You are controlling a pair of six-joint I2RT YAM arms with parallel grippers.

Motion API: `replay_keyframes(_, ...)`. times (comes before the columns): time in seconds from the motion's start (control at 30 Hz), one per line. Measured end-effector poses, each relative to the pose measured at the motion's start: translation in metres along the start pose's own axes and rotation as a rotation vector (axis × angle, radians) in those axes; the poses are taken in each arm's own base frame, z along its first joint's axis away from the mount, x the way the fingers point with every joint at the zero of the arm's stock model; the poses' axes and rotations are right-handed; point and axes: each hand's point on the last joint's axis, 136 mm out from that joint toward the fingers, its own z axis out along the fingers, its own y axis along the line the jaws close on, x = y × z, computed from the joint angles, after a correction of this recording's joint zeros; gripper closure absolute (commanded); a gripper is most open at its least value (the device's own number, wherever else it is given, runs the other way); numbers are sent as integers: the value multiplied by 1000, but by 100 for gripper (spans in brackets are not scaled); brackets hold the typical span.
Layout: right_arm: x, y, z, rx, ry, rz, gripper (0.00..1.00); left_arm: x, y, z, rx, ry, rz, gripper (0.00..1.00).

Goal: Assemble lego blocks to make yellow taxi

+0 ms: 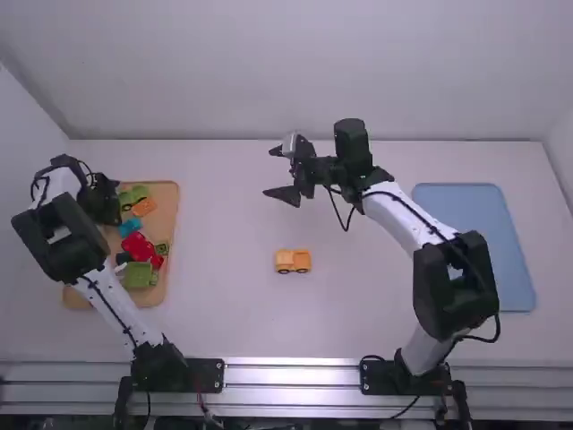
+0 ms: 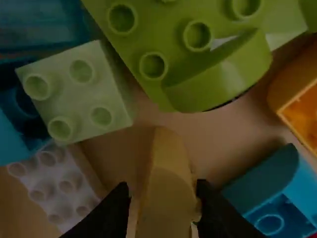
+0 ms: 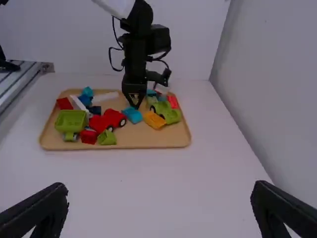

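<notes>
As my left end effector (image 1: 111, 211) closes around a yellow block (image 2: 168, 198) near the tray's (image 1: 173, 206) far edge, my right end effector (image 1: 272, 172) hangs open. Between the counter's (image 1: 224, 313) near and far edges sits an orange car (image 1: 293, 261).

Yellow block (image 2: 167, 198), blurred, cut off by left wrist view's edge.
</notes>
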Motion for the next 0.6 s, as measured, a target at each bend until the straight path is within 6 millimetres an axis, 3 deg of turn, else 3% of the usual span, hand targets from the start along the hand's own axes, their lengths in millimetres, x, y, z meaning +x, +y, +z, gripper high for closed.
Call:
replay_keyframes(0.23, 0, 0, 0, 2, 1, -1, 1, 5, -4, 5, 12, 15, 2, 68)
replay_keyframes(0.5, 2, 1, 0, -1, 7, 12, 1, 5, -4, 5, 11, 13, -7, 88)
replay_keyframes(0.6, 2, 1, 0, -1, 7, 11, 1, 5, -4, 4, 12, 15, -36, 91)
